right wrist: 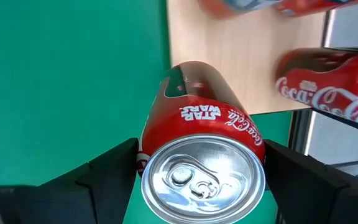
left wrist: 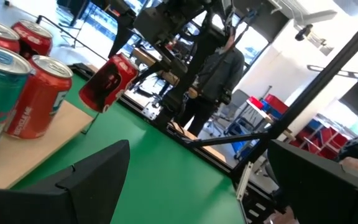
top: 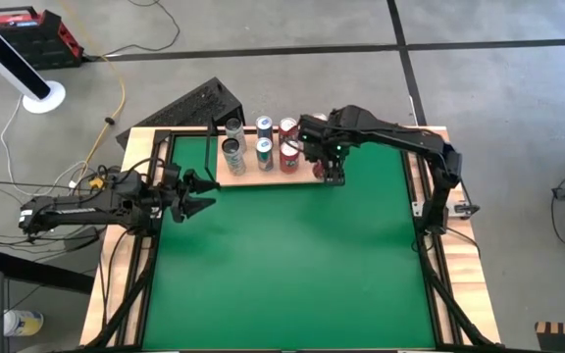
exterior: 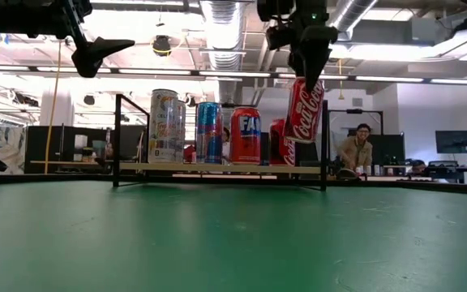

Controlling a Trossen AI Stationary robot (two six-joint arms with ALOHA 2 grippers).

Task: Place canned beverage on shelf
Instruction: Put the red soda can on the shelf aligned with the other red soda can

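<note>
- From above I see a grey concrete floor [top: 263, 29] around the table, crossed by dark seam lines [top: 400, 25].
- A yellow cable [top: 118, 93] and a white cable [top: 13, 123] lie on this floor, beside a white round stand base [top: 43, 96].
- A red and black case [top: 27, 25] sits at the far corner.
- In the low view, the ceiling has silver ducts [exterior: 221, 20] and long light strips [exterior: 217, 75] (quite bright).
- A person [exterior: 357, 150] sits behind, near a dark monitor [exterior: 456, 142].
</note>
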